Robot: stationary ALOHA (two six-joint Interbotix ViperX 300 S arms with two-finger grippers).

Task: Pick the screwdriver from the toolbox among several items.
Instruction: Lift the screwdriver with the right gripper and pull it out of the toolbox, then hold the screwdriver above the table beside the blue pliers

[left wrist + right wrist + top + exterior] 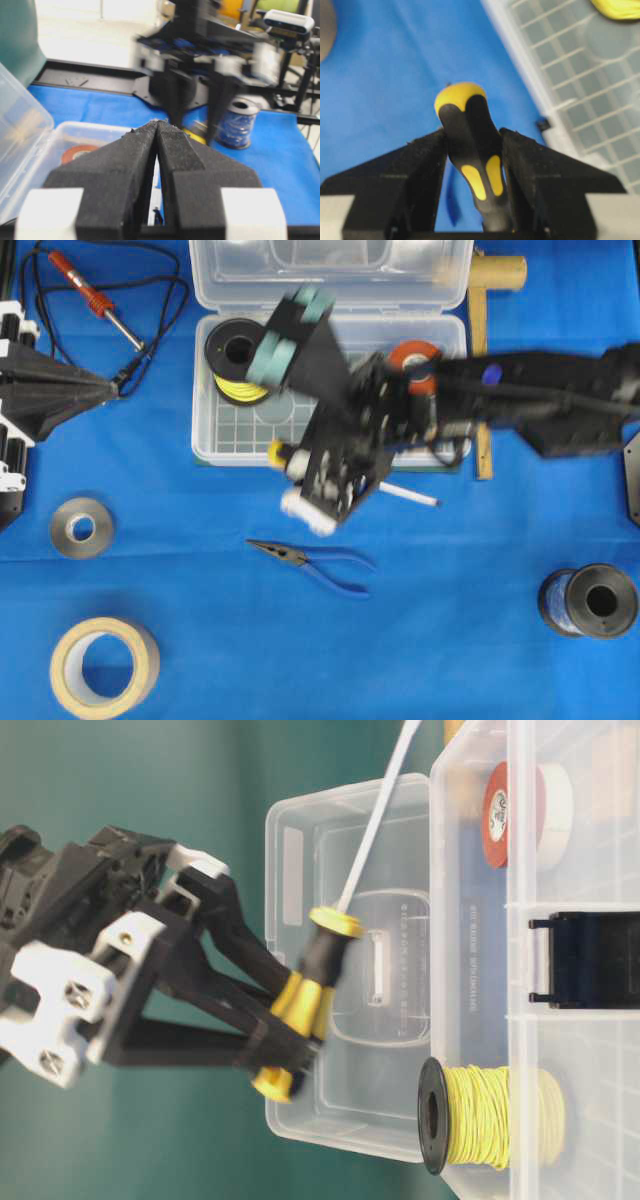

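My right gripper (298,1020) is shut on the screwdriver (312,988), clamping its yellow-and-black handle (470,145) between both fingers. The thin shaft (410,496) sticks out past the gripper, and the yellow butt (277,452) shows on the other side. It hangs in the air over the blue cloth, at the front wall of the clear toolbox (228,430), whose lid stands open. Inside the toolbox are a yellow wire spool (235,355) and a red-and-white tape roll (412,358). My left gripper (112,388) is shut and empty at the far left, its fingertips (165,131) pressed together.
A red-handled soldering iron (85,290) with a black cord lies at the back left. Blue-handled pliers (315,562) lie in front of the toolbox. A grey tape roll (82,527) and a tan tape roll (103,665) sit front left, a blue wire spool (590,602) front right, a wooden piece (490,300) beside the lid.
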